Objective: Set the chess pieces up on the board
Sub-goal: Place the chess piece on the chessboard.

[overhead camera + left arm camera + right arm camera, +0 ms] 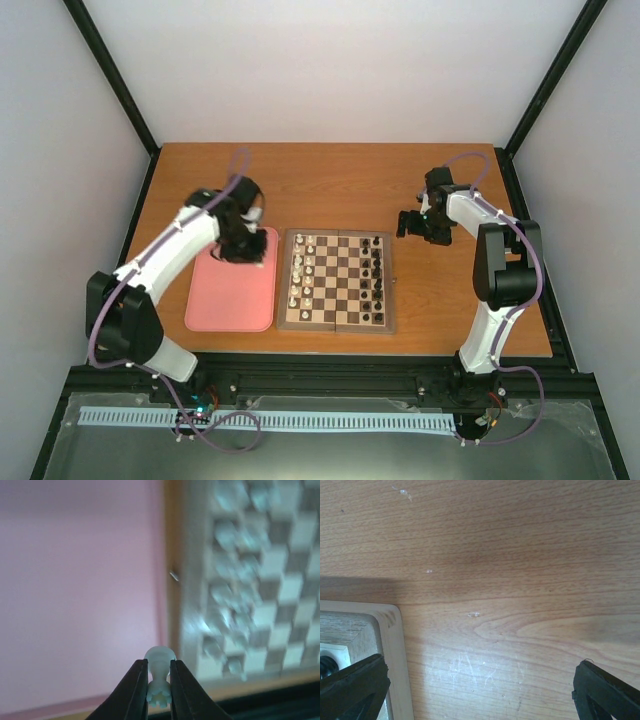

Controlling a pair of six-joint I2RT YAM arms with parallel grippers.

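i see the left jaws pinching one white piece [160, 655] above the one pink tray [225, 295], left of the board [337, 327]; the right jaws are spread over the tabletop [330, 185], off the board's far right corner.

The left arm [165, 262], left of the board [337, 326], and the right arm [497, 265], to its right, have white shells, black joints and black bases. A purple cable [240, 165] loops along each. Their gripper fingers [134, 692] are black, tapering wedges
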